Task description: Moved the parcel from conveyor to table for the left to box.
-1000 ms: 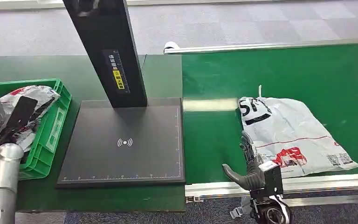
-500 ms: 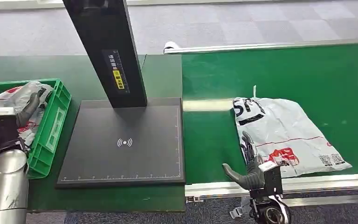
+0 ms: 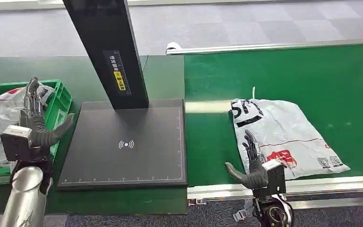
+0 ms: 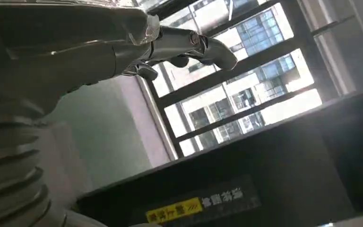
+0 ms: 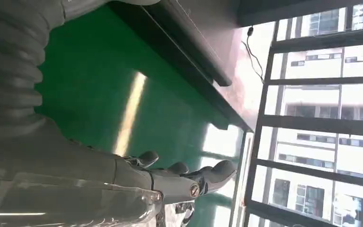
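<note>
I see the black scanner post (image 3: 106, 52) between my empty, spread left robot hand (image 3: 34, 124) and right robot hand (image 3: 250, 163) beside the parcel (image 3: 283, 137).

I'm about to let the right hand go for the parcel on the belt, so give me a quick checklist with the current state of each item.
1. Right hand empty, fingers apart: ok.
2. Parcel on the belt, lying flat: ok.
3. Right hand beside the parcel's near edge, within easy reach: ok.
4. Scanner pad bare for set-down: ok.
5. Left hand empty, raised between crate and pad: ok.
6. Belt stopped: cannot tell.
</note>
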You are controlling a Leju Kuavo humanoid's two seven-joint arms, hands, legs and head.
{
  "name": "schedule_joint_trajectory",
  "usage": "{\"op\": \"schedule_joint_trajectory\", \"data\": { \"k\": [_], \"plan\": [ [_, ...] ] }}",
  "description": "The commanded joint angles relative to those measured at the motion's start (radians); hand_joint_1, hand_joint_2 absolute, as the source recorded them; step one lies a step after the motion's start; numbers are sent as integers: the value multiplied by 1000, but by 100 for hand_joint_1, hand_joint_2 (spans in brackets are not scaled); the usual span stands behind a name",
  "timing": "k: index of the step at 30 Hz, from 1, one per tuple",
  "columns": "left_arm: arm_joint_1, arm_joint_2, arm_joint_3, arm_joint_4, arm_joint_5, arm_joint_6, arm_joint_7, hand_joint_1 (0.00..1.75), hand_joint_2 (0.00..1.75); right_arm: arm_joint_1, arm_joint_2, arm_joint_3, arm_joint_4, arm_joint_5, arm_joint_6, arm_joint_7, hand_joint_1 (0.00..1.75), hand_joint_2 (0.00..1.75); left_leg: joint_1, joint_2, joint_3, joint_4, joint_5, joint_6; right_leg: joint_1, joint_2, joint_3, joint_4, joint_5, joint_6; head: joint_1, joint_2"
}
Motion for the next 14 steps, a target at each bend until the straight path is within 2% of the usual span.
{"op": "schedule_joint_trajectory", "data": {
  "k": [1, 4, 14],
  "plan": [
    [127, -156, -164, 164, 225, -243, 30, 0, 175, -77, 6, 39, 138, -3, 7, 18, 0, 175, -1, 1, 5, -4, 1, 0, -1, 0, 5, -4, 1, 1, 0, 0],
    [160, -196, -205, 247, 292, -320, 29, 0, 175, -49, 13, 45, 133, 0, 7, 18, 0, 175, -2, -1, 6, -5, 1, 0, -2, -2, 6, -4, 0, 0, 0, 0],
    [188, -192, -214, 241, 269, -327, 4, 0, 175, 0, 18, 49, 107, 3, 15, 5, 0, 175, -1, 0, 3, -3, -1, -1, -1, -1, 3, -2, 0, -1, 0, 0]
  ]
}}
